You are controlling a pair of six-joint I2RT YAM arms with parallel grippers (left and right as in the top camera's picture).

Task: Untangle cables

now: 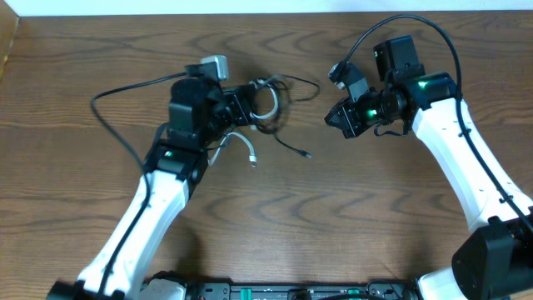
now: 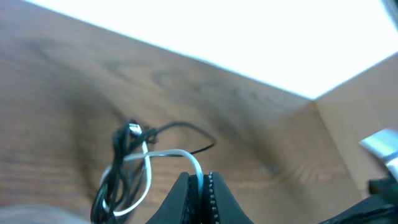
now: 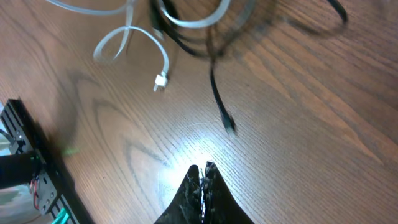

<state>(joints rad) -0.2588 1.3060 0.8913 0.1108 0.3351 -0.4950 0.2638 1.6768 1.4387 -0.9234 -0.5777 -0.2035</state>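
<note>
Overhead: the cables hang knotted together from the left jaws above the counter (image 1: 350, 217), a little toward 12 o'clock of its middle. The white cable (image 1: 274, 100) loops through the black cable (image 1: 291, 147), and both plug tails trail out toward 5 and 6 o'clock. The left jaws are buried in the knot's 9 o'clock side. This looks like an anchoring hold, so that the other arm can draw a strand free. The right jaws are well apart at 3 o'clock, pointing at the knot.

Left wrist: the jaws are clamped on the white cable (image 2: 168, 152), which arcs away toward 10 o'clock into the tangle. The black cable (image 2: 186, 124) loops out beyond it toward 12 o'clock.

Right wrist: the jaws are closed on nothing above bare wood. The black cable (image 3: 219, 99) ends in its plug just ahead at 12 o'clock, and the white cable (image 3: 166, 62) has its plug at 11 o'clock. This puts the jaws close to the loose black tail, which looks the easiest end to pull.
</note>
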